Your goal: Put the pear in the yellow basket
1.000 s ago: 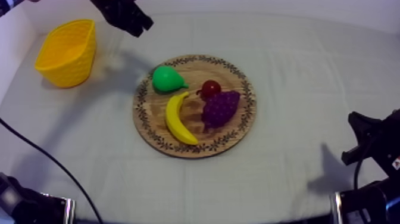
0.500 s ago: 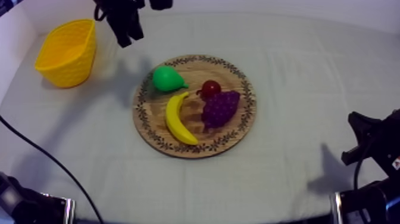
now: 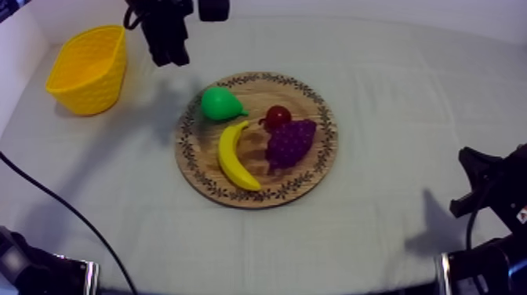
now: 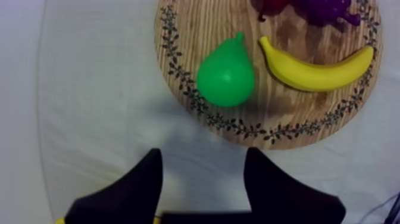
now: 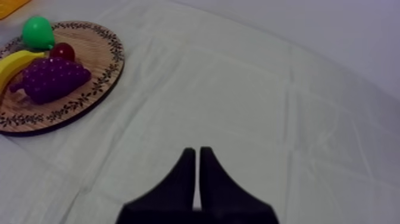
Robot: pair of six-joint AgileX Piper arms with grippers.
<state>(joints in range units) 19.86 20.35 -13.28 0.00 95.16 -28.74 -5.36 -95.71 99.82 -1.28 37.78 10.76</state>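
Note:
The green pear (image 3: 218,103) lies on the round wooden board (image 3: 318,165), at its upper left, beside the banana (image 3: 231,157). My left gripper (image 3: 170,56) hangs above the cloth between the yellow basket (image 3: 88,69) and the board. In the left wrist view its fingers (image 4: 152,173) stand open with nothing between them, and the pear (image 4: 226,76) lies a short way ahead, just inside the board's rim (image 4: 178,65). My right gripper (image 5: 197,152) is shut on nothing, low at the right side, far from the board (image 5: 101,53) and the pear (image 5: 37,31).
A bunch of grapes (image 3: 290,143) and a small red fruit (image 3: 276,117) share the board with the banana (image 4: 315,68). The basket stands tilted at the far left, near the white side wall (image 3: 16,55). Bare cloth lies to the right of the board.
My left gripper has swung round to point down at the cloth near the board's upper left, and its fingers have parted. The fruit and the right arm have not moved.

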